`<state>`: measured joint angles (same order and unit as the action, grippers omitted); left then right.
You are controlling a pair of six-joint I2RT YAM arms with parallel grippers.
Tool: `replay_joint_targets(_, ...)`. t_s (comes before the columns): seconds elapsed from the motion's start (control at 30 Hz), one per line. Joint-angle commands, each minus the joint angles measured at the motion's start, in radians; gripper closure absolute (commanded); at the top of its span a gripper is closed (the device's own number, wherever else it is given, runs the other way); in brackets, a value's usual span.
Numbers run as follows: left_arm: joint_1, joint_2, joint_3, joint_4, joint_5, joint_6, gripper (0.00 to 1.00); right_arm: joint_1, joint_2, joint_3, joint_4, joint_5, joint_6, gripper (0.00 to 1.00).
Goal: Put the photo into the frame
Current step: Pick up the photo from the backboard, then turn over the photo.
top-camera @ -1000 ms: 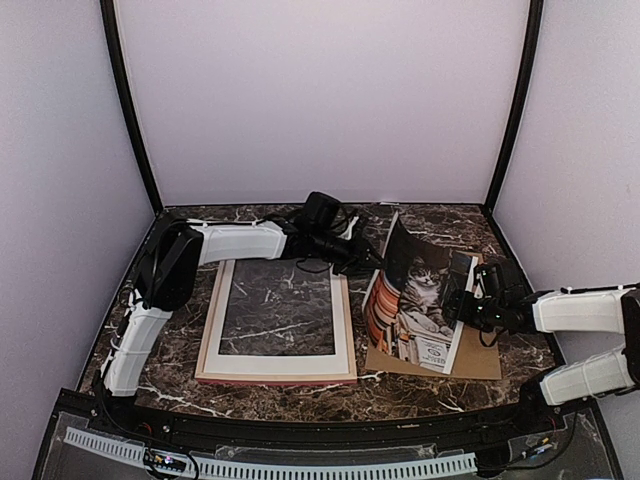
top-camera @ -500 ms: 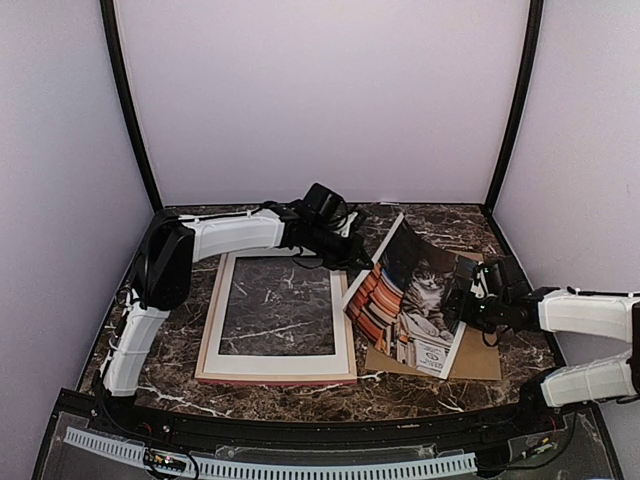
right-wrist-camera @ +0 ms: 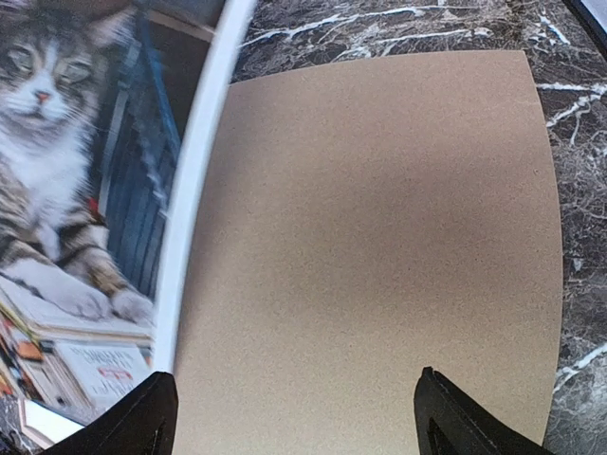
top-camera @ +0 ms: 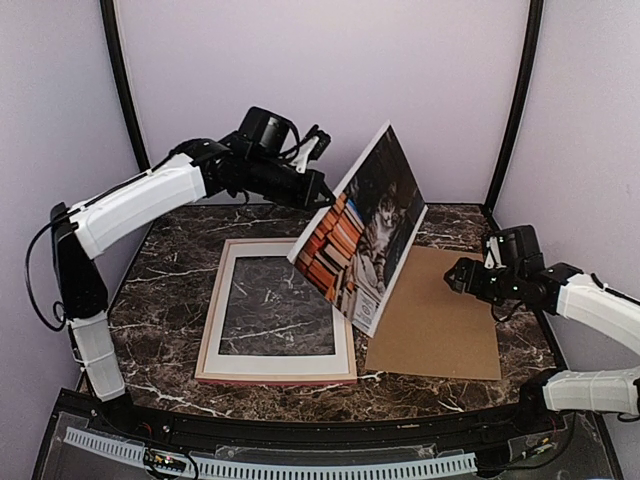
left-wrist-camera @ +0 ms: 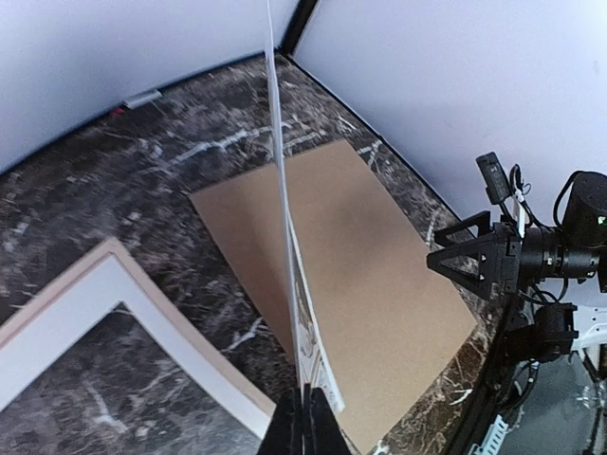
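The photo (top-camera: 362, 240), a cat and stacked books with a white border, hangs tilted in the air between the frame and the board, its lower corner just above the table. My left gripper (top-camera: 325, 198) is shut on its upper left edge. In the left wrist view the photo (left-wrist-camera: 282, 190) is edge-on, rising from the shut left gripper (left-wrist-camera: 303, 419). The frame (top-camera: 212, 330) lies flat at centre-left, pale reverse up, with marble showing through it. My right gripper (top-camera: 458, 277) stands open and empty to the photo's right. The right wrist view has the right gripper (right-wrist-camera: 294, 417) above the board, with the photo (right-wrist-camera: 66, 190) at left.
A brown cardboard backing board (top-camera: 440, 320) lies flat on the marble table (top-camera: 170, 260) to the right of the frame, under the right gripper. White walls with black corner posts (top-camera: 512, 110) close in the back and sides.
The left arm has risen and swung left, lifting the photo off the board into the air. The right gripper has let the photo go, opened wider and risen.
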<state>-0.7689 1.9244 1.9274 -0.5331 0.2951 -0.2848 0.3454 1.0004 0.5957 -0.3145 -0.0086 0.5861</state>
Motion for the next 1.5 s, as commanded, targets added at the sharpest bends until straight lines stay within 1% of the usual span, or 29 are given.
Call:
replay_joint_targets(0.0, 0.01, -0.181, -0.022, -0.162, -0.293, 0.144, 1.0, 0.007, 0.003, 0.052, -0.032, -0.013, -0.02, 0.12)
replay_joint_targets(0.03, 0.01, -0.223, -0.017, -0.198, -0.367, 0.156, 1.0, 0.007, 0.01, 0.056, -0.03, -0.018, -0.019, 0.13)
replay_joint_targets(0.17, 0.009, -0.301, 0.037, -0.321, -0.538, 0.189, 1.0, 0.007, 0.042, 0.07, -0.015, -0.039, -0.019, 0.13)
replay_joint_targets(0.23, 0.003, -0.322, 0.052, -0.355, -0.585, 0.192, 1.0, 0.007, 0.058, 0.074, -0.004, -0.048, -0.016, 0.13)
replay_joint_targets(0.3, -0.016, -0.327, 0.055, -0.361, -0.598, 0.195, 1.0, 0.007, 0.074, 0.08, 0.007, -0.064, -0.014, 0.13)
replay_joint_targets(0.4, -0.073, -0.288, 0.063, -0.349, -0.571, 0.201, 1.0, 0.007, 0.097, 0.095, 0.02, -0.102, -0.009, 0.13)
replay_joint_targets(0.47, -0.11, -0.225, 0.088, -0.339, -0.541, 0.201, 1.0, 0.007, 0.101, 0.107, 0.022, -0.12, -0.006, 0.13)
replay_joint_targets(0.6, -0.175, -0.079, 0.146, -0.278, -0.437, 0.174, 1.0, 0.007, 0.083, 0.137, 0.004, -0.125, -0.001, 0.11)
replay_joint_targets(0.67, -0.203, 0.021, 0.176, -0.247, -0.391, 0.145, 1.0, 0.007, 0.064, 0.149, -0.003, -0.125, 0.005, 0.1)
replay_joint_targets(0.7, -0.217, 0.043, 0.182, -0.232, -0.36, 0.114, 1.0, 0.006, 0.056, 0.154, -0.004, -0.127, 0.013, 0.09)
replay_joint_targets(0.8, -0.236, 0.134, 0.152, -0.134, -0.291, 0.042, 1.0, 0.005, 0.04, 0.165, 0.006, -0.152, 0.039, 0.07)
replay_joint_targets(0.87, -0.248, 0.169, 0.088, -0.059, -0.241, -0.01, 1.0, 0.004, 0.03, 0.164, 0.02, -0.167, 0.064, 0.06)
replay_joint_targets(1.0, -0.264, 0.202, -0.007, 0.096, -0.207, -0.115, 1.0, -0.002, 0.019, 0.146, 0.054, -0.162, 0.104, 0.05)
replay_joint_targets(1.1, -0.274, 0.216, -0.069, 0.222, -0.172, -0.172, 1.0, -0.005, 0.035, 0.132, 0.093, -0.167, 0.131, 0.05)
replay_joint_targets(1.17, -0.278, 0.229, -0.097, 0.271, -0.148, -0.207, 1.0, -0.005, 0.061, 0.118, 0.129, -0.186, 0.153, 0.06)
replay_joint_targets(1.3, -0.287, 0.251, -0.126, 0.321, -0.136, -0.243, 1.0, -0.004, 0.106, 0.082, 0.214, -0.235, 0.204, 0.07)
replay_joint_targets(1.47, -0.3, 0.268, -0.146, 0.361, -0.134, -0.274, 1.0, 0.007, 0.156, 0.076, 0.266, -0.254, 0.23, 0.09)
